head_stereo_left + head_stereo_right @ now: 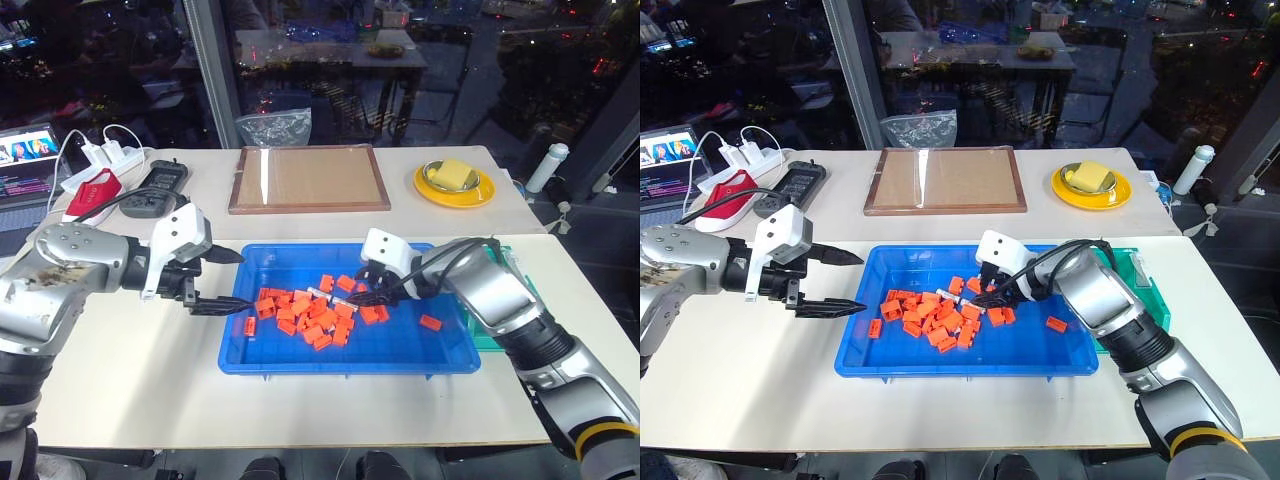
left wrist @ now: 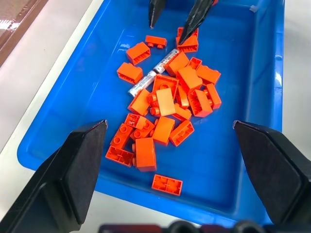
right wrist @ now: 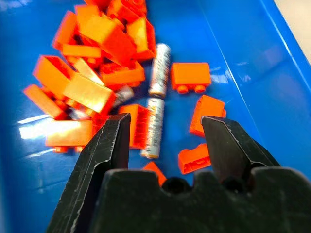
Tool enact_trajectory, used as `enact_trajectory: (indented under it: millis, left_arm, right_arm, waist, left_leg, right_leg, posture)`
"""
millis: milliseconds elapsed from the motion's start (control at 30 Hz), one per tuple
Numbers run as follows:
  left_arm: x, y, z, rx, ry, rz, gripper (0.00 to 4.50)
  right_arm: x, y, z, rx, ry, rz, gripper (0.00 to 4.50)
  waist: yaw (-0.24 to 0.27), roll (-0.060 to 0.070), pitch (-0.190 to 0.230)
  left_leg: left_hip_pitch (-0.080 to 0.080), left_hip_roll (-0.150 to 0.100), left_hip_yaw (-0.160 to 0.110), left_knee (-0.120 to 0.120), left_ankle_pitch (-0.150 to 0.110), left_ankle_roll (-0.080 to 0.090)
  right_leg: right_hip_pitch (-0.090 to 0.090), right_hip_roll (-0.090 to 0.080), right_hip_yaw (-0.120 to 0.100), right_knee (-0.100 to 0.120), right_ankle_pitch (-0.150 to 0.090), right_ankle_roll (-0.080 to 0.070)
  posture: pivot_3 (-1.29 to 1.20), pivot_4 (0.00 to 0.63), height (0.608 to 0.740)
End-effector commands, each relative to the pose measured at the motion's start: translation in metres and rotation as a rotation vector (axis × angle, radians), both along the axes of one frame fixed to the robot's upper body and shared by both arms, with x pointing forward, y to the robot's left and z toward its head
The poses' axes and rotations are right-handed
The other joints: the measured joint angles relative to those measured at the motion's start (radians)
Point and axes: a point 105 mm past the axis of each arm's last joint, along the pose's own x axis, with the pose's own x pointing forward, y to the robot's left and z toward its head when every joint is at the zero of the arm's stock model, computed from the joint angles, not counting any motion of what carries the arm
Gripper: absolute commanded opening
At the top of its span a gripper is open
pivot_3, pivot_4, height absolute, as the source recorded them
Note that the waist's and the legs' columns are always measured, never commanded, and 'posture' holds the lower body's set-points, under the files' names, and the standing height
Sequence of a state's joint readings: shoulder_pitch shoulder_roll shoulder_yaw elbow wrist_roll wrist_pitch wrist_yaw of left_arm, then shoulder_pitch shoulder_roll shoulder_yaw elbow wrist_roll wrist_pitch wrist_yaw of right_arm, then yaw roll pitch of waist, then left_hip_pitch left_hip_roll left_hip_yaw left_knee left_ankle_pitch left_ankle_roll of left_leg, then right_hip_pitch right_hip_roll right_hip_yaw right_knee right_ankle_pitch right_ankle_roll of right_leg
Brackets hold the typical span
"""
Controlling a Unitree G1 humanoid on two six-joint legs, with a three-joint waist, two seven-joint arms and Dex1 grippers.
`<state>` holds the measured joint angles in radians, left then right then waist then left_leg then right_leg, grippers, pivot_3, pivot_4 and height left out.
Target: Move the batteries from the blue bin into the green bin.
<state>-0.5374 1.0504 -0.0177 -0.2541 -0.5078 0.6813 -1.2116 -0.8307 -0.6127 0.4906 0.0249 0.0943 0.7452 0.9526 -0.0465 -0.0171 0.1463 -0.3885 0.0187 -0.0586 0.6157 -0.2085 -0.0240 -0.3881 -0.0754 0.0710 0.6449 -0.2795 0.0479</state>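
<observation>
The blue bin (image 1: 345, 364) sits mid-table and holds a pile of orange blocks (image 1: 310, 315). Two slim silvery batteries (image 2: 141, 83) (image 2: 167, 60) lie end to end among the blocks; the right wrist view shows them as one battery (image 3: 159, 69) beyond another battery (image 3: 153, 127). My right gripper (image 3: 165, 119) is open and low inside the bin, its fingers straddling the nearer battery and an orange block without touching it. My left gripper (image 1: 243, 282) hovers wide open over the bin's left rim, holding nothing. The green bin (image 1: 1143, 283) peeks out behind my right arm.
A wooden-framed brown board (image 1: 310, 178) lies behind the blue bin. A yellow dish (image 1: 454, 185) stands at the back right and a white bottle (image 1: 547, 166) past it. A power strip (image 1: 110, 155), a remote (image 1: 160, 178) and a red item (image 1: 92, 190) crowd the back left.
</observation>
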Motion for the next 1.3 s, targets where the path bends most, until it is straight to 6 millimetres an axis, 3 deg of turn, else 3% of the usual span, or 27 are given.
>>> enact_trajectory:
  millis: [33,133,233,367,1233,1300]
  left_arm:
    - [0.001,-0.001,0.006,0.007,-0.041,0.008,4.50]
    - [0.001,-0.001,0.004,0.010,-0.038,0.011,4.50]
    - [0.001,0.000,0.003,0.013,-0.036,0.018,4.50]
    - [0.003,0.004,0.003,0.023,-0.042,0.035,4.50]
    - [0.002,0.004,0.002,0.016,-0.029,0.039,4.50]
    - [0.002,0.004,0.002,0.016,-0.030,0.039,4.50]
  right_arm:
    - [0.010,0.006,0.011,0.007,-0.056,-0.003,2.75]
    - [0.013,0.006,0.007,-0.002,-0.052,-0.003,2.75]
    - [0.012,0.007,0.005,0.002,-0.043,0.002,2.07]
    - [0.010,0.011,0.004,-0.001,-0.045,0.019,0.65]
    - [-0.007,0.012,-0.029,-0.031,0.079,0.027,0.65]
    - [-0.008,0.011,-0.031,-0.035,0.091,0.021,1.05]
  waist:
    - [-0.002,0.000,0.000]
    - [0.000,0.000,0.000]
    - [0.001,0.000,0.000]
    - [0.000,0.000,0.000]
    - [-0.001,0.000,0.000]
    - [0.000,0.000,0.000]
  left_leg:
    - [0.000,0.000,0.000,0.000,0.000,0.000]
    - [0.000,0.000,0.000,0.000,0.000,0.000]
    - [0.000,0.000,0.000,0.000,0.000,0.000]
    - [0.000,0.000,0.000,0.000,0.000,0.000]
    - [0.001,0.000,0.000,0.000,0.000,0.000]
    - [0.001,0.000,0.000,0.000,0.000,0.000]
  right_leg:
    - [0.000,0.000,0.000,0.000,0.000,0.000]
    - [0.000,0.000,0.000,0.001,0.000,0.000]
    - [0.000,0.000,0.000,0.001,0.000,0.000]
    - [0.000,0.000,0.000,0.001,0.000,0.000]
    - [0.000,0.000,0.000,0.001,0.000,0.000]
    - [0.001,0.000,0.000,0.001,0.000,0.000]
  posture:
    - [0.00,0.150,0.740]
    - [0.00,0.150,0.740]
    - [0.00,0.150,0.740]
    - [0.00,0.150,0.740]
    - [0.00,0.150,0.740]
    - [0.00,0.150,0.740]
